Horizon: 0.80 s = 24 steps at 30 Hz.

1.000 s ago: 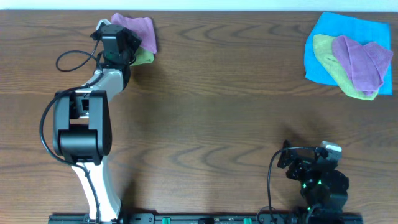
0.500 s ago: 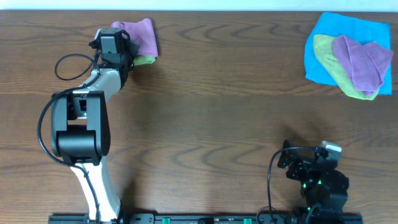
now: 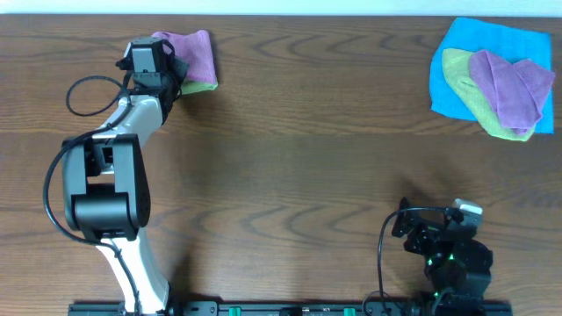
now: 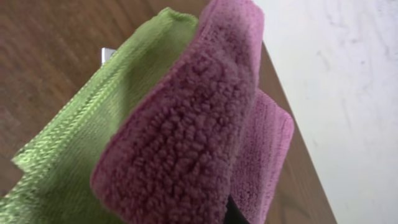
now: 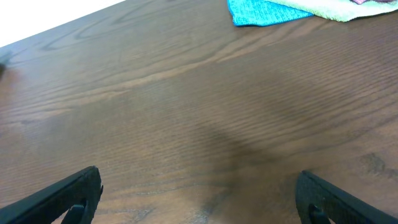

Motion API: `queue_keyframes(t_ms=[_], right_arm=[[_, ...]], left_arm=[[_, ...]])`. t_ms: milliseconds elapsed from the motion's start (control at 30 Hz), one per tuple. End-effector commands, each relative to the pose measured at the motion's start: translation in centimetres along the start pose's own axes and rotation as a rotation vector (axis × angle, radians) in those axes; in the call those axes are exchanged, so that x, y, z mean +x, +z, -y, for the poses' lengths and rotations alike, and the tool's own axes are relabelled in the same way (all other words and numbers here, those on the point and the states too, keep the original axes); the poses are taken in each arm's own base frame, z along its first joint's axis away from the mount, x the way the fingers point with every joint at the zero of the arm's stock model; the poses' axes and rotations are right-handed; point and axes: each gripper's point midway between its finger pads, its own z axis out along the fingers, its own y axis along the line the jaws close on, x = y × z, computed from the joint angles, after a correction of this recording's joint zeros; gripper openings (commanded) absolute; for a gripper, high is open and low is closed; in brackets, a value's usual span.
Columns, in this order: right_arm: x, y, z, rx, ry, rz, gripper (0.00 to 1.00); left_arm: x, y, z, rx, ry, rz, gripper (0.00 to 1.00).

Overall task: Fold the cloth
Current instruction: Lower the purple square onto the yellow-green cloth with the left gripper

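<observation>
Overhead count: two arms, two purple cloths, two lime-green cloths, one blue cloth. Left gripper [image 3: 169, 70] is clenched on the cloth [image 3: 195, 53] at the far edge, left side, with a green cloth [image 3: 200, 85] bunched under it. Left wrist view shows both fabrics up close, fingers hidden. Right gripper [image 5: 199, 199] is spread wide with nothing in it, at the near edge, right side. Second purple cloth [image 3: 509, 88] and second green cloth [image 3: 465, 83] lie on the blue cloth [image 3: 492, 35], far right. Dark wood-grain table [image 3: 307, 158]; white marbled surface [image 4: 348, 93] beyond its far edge.
</observation>
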Motion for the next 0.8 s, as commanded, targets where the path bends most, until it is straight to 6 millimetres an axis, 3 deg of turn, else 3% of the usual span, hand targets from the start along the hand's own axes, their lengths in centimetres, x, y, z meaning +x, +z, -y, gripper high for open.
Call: queue_keyframes(t_ms=[0,100,133,200,267,567,767], right_arm=[[0.4,0.2,-0.1,-0.008,0.006,-0.006,0.99],[0.4,0.2,-0.1,-0.008,0.006,-0.006,0.99],[0.4,0.2,-0.1,-0.008,0.006,-0.006,0.99],[0.4,0.2,-0.1,-0.008,0.006,-0.006,0.99],[0.4,0.2,-0.1,-0.008,0.006,-0.006,0.99],[0.4,0.2,-0.1,-0.008,0.006,-0.006,0.99],[0.4,0.2,-0.1,-0.008,0.006,-0.006,0.99]], left_arm=[[-1.0,-0.8,1.0,0.015,-0.007,0.018,0.06],[-1.0,-0.8,1.0,0.015,-0.007,0.018,0.08],[-1.0,-0.8,1.0,0.014,-0.007,0.018,0.18],[-0.9,-0.8,0.9,0.010,-0.006,0.015,0.66],[-0.9,-0.8,0.8,0.009,-0.007,0.014,0.98],[-0.9,-1.9,0.9,-0.011,-0.085,0.000,0.95],[0.0,-5.3,0.0,-0.110,-0.129,-0.051,0.95]])
